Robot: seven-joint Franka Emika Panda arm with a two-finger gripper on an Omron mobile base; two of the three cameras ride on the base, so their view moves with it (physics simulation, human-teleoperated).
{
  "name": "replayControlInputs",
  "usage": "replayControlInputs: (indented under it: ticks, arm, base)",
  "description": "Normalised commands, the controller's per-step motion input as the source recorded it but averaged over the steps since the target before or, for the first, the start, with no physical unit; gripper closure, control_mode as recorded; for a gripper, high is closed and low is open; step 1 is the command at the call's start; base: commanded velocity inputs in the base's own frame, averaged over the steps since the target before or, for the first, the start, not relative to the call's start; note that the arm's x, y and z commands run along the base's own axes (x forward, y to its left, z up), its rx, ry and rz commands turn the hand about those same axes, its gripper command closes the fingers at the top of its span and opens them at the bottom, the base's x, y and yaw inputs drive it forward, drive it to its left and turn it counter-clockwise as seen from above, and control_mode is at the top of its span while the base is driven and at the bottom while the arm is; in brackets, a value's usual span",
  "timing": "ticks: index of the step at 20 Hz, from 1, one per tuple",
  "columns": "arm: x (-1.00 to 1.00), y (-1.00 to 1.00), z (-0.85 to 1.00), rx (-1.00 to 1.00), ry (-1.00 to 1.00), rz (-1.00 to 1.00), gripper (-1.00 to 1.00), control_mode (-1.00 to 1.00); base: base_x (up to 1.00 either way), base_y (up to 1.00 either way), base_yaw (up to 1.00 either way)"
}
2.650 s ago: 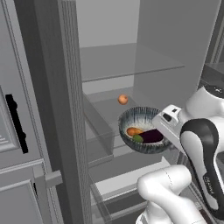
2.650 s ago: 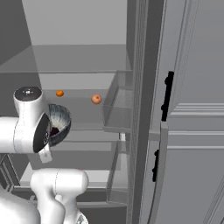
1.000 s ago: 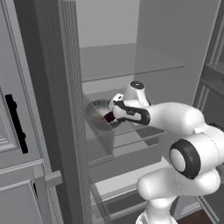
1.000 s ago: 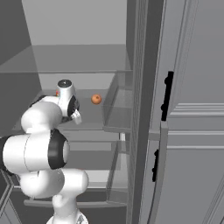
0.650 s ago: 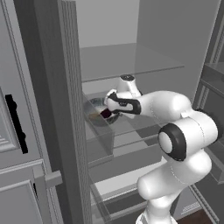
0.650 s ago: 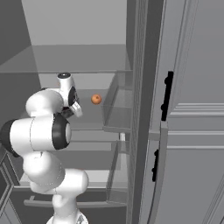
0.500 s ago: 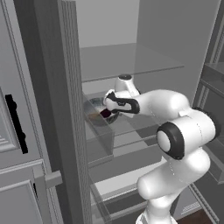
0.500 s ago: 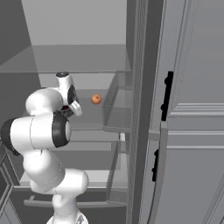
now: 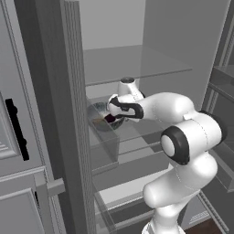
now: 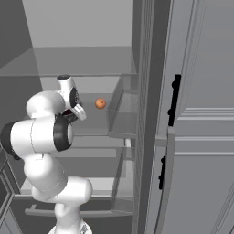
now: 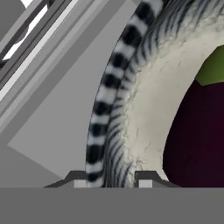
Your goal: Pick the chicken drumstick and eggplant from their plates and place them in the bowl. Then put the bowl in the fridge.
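bowl [image 11: 131, 109] on fridge [image 9: 137, 59] shelf | holds eggplant [image 11: 197, 131] | my gripper [image 11: 111, 180] narrowly straddles its rim, grip unclear

Fridge [image 9: 183, 41] grey shelf [image 11: 52, 113] carries streaked bowl [image 11: 127, 100]; small orange ball [image 10: 100, 103] sits on same shelf.

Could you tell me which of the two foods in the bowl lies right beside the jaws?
The eggplant, dark purple with a green cap, just inside the bowl rim by the jaws; the orange-brown drumstick lies farther off.

The bowl [image 9: 101, 119] is mostly hidden by my gripper and hand; eggplant [image 11: 197, 131] cut off at the hand view's edge
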Motion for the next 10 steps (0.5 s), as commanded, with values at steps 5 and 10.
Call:
replayControlInputs:
  ticks: [5, 10]
  arm:
    - [0.0, 0.0, -0.11, 0.0, -0.01, 0.02, -1.0, -1.0]
    - [0.0, 0.0, 0.0, 0.0, -0.05, 0.01, -1.0, -1.0]
  base:
    - [0.0, 0.0, 0.0]
    - [0.0, 0.0, 0.0]
